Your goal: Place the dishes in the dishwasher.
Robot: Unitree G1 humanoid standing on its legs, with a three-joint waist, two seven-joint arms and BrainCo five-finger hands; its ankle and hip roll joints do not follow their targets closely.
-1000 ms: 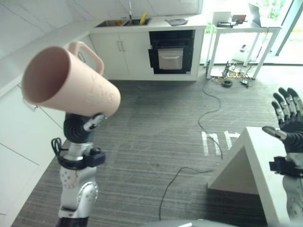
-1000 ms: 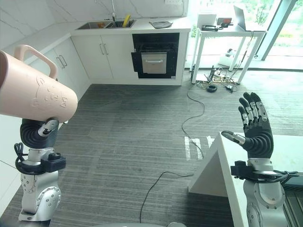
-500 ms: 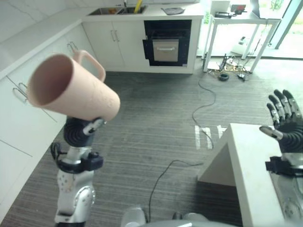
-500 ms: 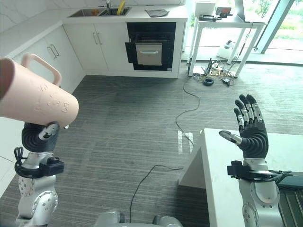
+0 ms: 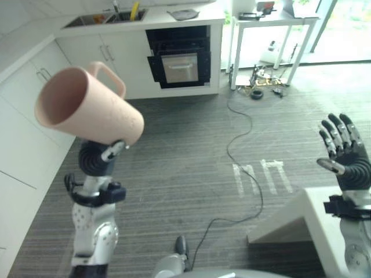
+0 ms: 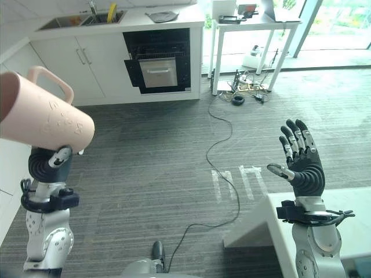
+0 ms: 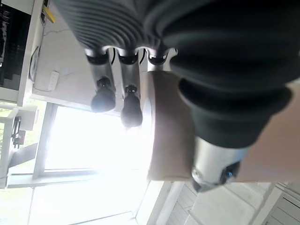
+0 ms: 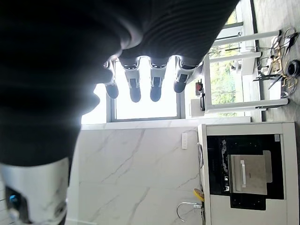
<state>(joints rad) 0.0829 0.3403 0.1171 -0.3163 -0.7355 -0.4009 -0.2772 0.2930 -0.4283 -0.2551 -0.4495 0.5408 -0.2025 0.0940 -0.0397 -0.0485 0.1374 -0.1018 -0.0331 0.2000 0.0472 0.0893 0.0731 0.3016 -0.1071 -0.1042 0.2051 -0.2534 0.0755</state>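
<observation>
A pale pink mug point(image 5: 95, 110) with a handle is held up high at the left, tipped on its side with its mouth towards me. My left hand point(image 5: 99, 157) is shut on it from below; in the left wrist view its fingers point(image 7: 104, 93) curl round the mug point(image 7: 171, 126). My right hand point(image 6: 302, 165) is raised at the right, open, fingers straight and spread, holding nothing. A black built-in appliance point(image 5: 181, 58) sits under the far counter.
White cabinets point(image 5: 23, 110) run along the left and far walls, with a sink point(image 5: 107, 17) in the counter. The corner of a white table point(image 6: 272, 223) lies below my right hand. A white desk point(image 5: 272, 20) with cables beneath stands at the far right.
The whole picture has shifted: the camera moved, so the table corner now sits lower right and the appliance nearer the middle. Both hands keep their poses, the mug still held.
</observation>
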